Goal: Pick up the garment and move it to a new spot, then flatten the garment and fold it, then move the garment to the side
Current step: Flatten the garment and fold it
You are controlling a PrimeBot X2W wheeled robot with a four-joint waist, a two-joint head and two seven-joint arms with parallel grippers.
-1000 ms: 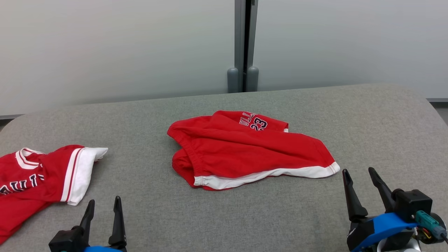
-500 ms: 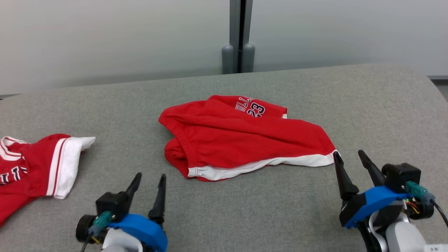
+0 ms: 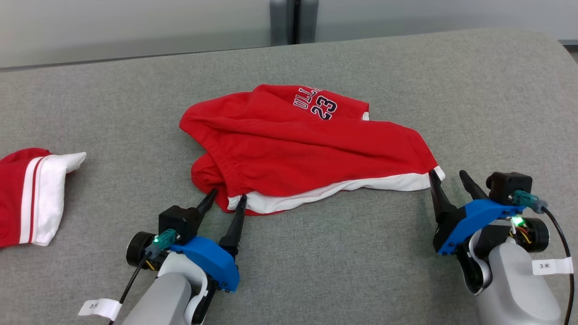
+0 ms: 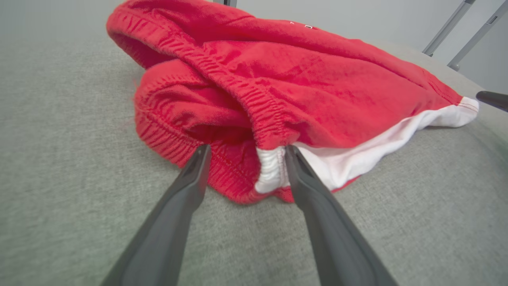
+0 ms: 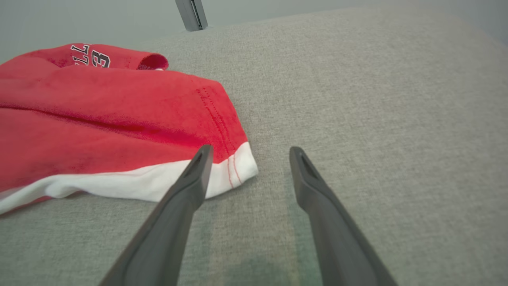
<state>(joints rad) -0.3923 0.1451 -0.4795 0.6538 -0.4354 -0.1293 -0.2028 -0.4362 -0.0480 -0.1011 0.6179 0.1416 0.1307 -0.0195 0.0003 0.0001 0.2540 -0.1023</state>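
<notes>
Crumpled red shorts (image 3: pixel 307 149) with white stripe, mid grey fabric surface (image 3: pixel 474 90).

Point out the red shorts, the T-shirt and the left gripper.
red shorts (image 3: pixel 311 149), head view, middle of the red cloth.
T-shirt (image 3: pixel 45 194), head view, white sleeve.
left gripper (image 3: pixel 228 195), head view, midway between its fingertips.

Red garment (image 3: pixel 16 198), white striped sleeve outstretched, apparently rumpled, half cropped at far left

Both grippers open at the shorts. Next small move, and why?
Probably nudge the right gripper leftward: the red shorts' white hem corner sits at its left finger, not between the fingers, while the left gripper straddles the waistband edge.
</notes>
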